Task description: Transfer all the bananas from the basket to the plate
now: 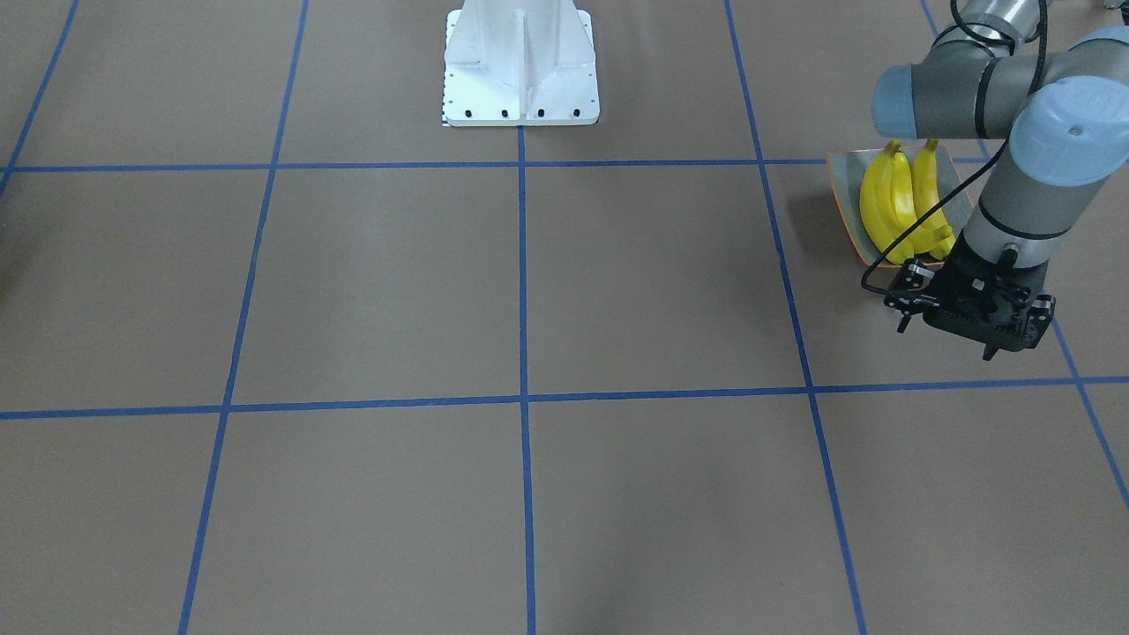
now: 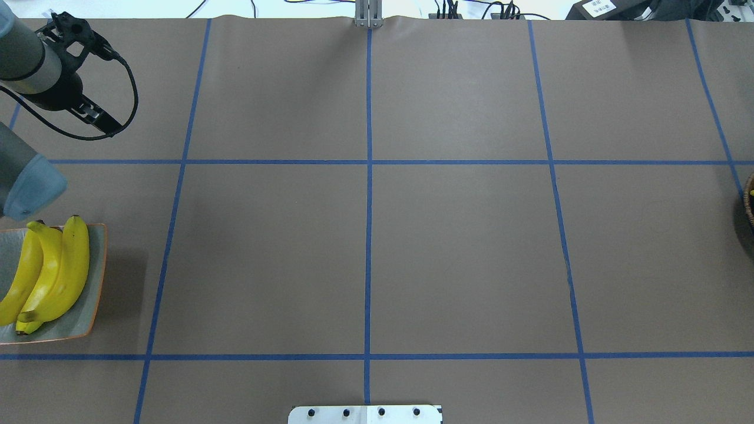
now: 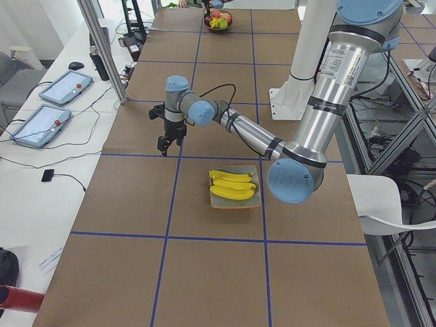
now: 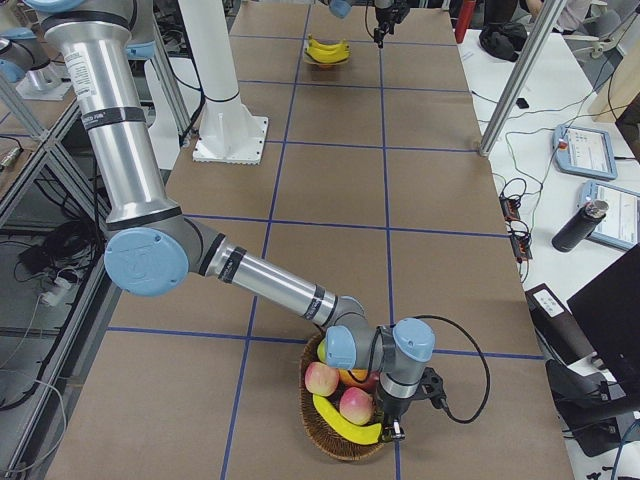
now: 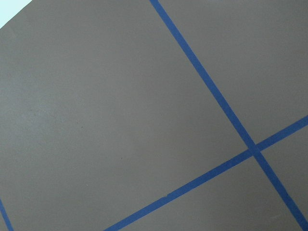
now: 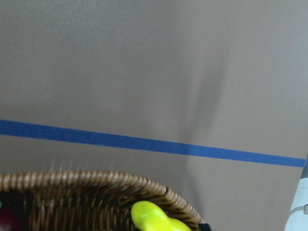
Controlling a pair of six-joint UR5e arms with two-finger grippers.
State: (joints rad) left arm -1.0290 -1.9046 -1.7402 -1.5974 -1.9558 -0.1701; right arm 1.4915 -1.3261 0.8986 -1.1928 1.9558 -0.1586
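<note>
Hovering at basket [image 4: 318, 440] rim, right claw [image 4: 390, 425] sits beside last banana [image 4: 345, 426] among apples [image 4: 322, 378]; cannot tell its grip. Three bananas [image 2: 50, 271] lie side by side on plate [image 2: 98, 277]. Left claw [image 1: 945, 340] spread, empty, likely parked over bench [image 1: 397, 291] for clearance.

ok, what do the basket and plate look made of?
Basket: looks like woven wicker or rattan, brown and matte; the braided rim and strands show.
Plate: probably glazed ceramic, grey-green with a thin orange rim; moulded plastic not ruled out.
</note>
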